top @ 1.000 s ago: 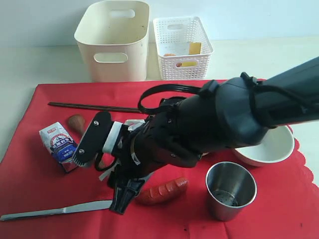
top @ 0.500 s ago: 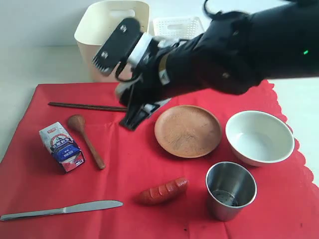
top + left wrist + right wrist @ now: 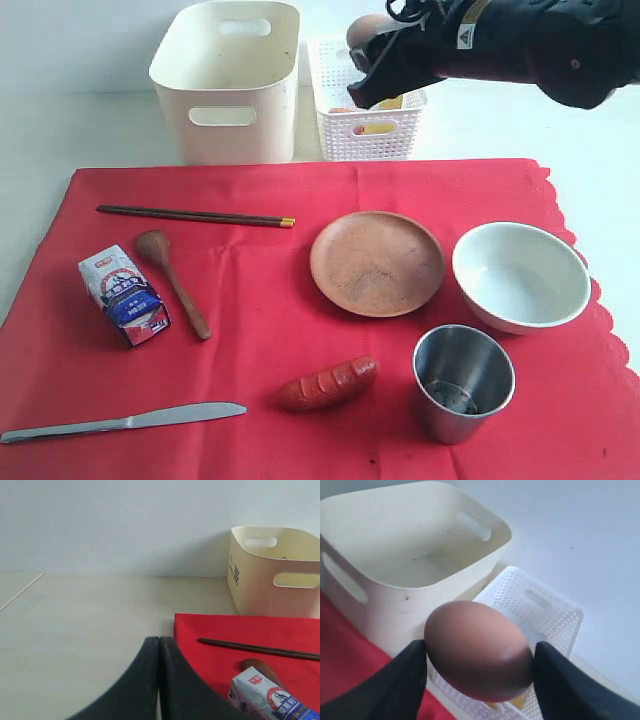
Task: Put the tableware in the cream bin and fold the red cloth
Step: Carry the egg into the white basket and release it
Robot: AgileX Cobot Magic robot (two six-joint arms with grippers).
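My right gripper (image 3: 480,649) is shut on a brown egg (image 3: 479,650), held in the air over the white lattice basket (image 3: 365,100). The cream bin (image 3: 228,85) stands beside that basket and looks empty inside. On the red cloth (image 3: 290,330) lie dark chopsticks (image 3: 195,215), a wooden spoon (image 3: 175,280), a silver knife (image 3: 120,422), a wooden plate (image 3: 377,262), a white bowl (image 3: 520,277) and a steel cup (image 3: 463,382). My left gripper (image 3: 159,641) is shut and empty, well above the bare table beside the cloth's edge; the exterior view does not show it.
A blue-white carton (image 3: 124,293) stands by the spoon and a red sausage (image 3: 327,384) lies between knife and cup. The lattice basket holds yellow and orange food pieces. Pale tabletop (image 3: 90,130) surrounds the cloth.
My right arm has lifted from low over the cloth near the spoon and swung back to above the lattice basket. The things on the cloth have not moved.
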